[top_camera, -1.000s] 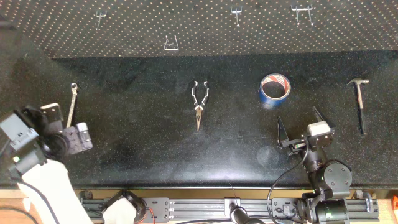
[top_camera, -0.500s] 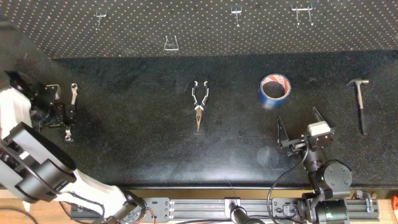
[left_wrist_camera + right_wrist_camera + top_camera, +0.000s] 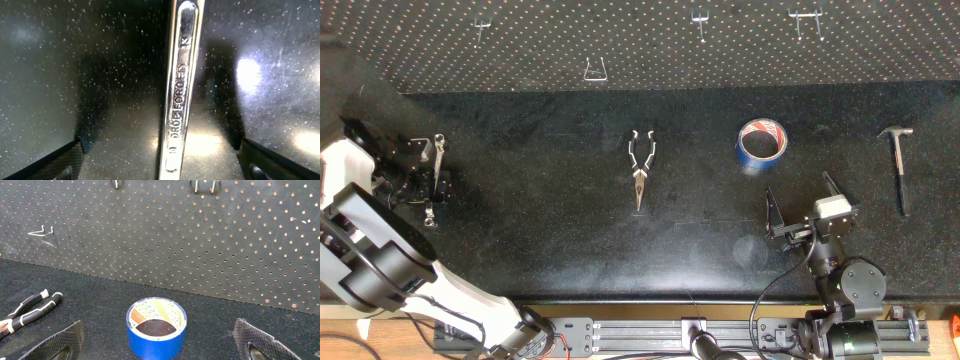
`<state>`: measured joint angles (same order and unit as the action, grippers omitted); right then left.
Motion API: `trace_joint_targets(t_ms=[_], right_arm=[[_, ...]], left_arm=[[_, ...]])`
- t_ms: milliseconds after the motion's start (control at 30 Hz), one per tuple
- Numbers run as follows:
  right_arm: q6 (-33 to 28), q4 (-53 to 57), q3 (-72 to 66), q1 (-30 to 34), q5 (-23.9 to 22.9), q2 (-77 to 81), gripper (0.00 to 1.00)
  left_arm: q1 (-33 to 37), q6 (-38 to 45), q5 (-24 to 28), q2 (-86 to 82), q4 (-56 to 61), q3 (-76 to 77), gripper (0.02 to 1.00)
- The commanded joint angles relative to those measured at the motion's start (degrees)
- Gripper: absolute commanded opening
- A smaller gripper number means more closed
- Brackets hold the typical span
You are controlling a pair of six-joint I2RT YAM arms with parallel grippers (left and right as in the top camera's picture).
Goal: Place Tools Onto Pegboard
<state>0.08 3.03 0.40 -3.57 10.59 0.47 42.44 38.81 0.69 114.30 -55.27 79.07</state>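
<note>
A silver wrench point(image 3: 436, 165) lies at the far left of the black mat, seen close up as a long shaft point(image 3: 181, 90) in the left wrist view. My left gripper point(image 3: 423, 178) is low over the wrench and open point(image 3: 162, 170), one finger on each side of the shaft and neither touching it. My right gripper point(image 3: 804, 207) stands open near the front right, facing the blue tape roll point(image 3: 156, 327) with nothing between its fingers point(image 3: 160, 355). The pegboard point(image 3: 640, 40) runs along the back.
Pliers point(image 3: 640, 165) with white handles lie mid-mat. The tape roll point(image 3: 761, 143) is right of them, and a hammer point(image 3: 899, 168) is at the far right. Metal hooks point(image 3: 595, 70) point(image 3: 807, 20) hang on the pegboard. In the right wrist view the pliers point(image 3: 27, 311) lie off to one side.
The left arm has swung up from the front left corner to the wrench, and its gripper has settled lower around the shaft. The right arm has stayed still.
</note>
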Motion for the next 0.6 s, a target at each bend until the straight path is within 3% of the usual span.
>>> trace_joint_targets(t_ms=[33,67,167,233,400,467,533,600], right_arm=[[-0.59,0.33,-0.17,-0.44,-0.33,-0.42,0.976],[-0.59,0.33,-0.17,-0.44,-0.33,-0.42,0.976],[-0.59,0.33,-0.17,-0.44,-0.33,-0.42,0.976],[-0.59,0.33,-0.17,-0.44,-0.33,-0.42,0.976],[-0.59,0.33,-0.17,-0.44,-0.33,-0.42,0.976],[-0.59,0.33,-0.17,-0.44,-0.33,-0.42,0.976],[-0.59,0.33,-0.17,-0.44,-0.33,-0.42,0.976],[-0.59,0.33,-0.17,-0.44,-0.33,-0.42,0.976]], left_arm=[[-0.2,0.68,1.46,2.45,-0.26,0.98,0.939],[-0.2,0.68,1.49,2.45,-0.24,0.98,0.522],[-0.2,0.66,1.51,2.45,-0.26,0.98,0.152],[-0.2,0.68,1.51,2.45,-0.2,0.98,0.031],[-0.2,-1.07,2.29,0.0,-1.99,0.98,0.027],[-0.07,-8.57,2.67,-6.56,0.85,0.98,0.027],[-0.28,-8.68,3.08,-15.54,4.92,0.98,0.029],[-2.14,-16.7,7.43,-24.9,6.54,0.98,0.029]])
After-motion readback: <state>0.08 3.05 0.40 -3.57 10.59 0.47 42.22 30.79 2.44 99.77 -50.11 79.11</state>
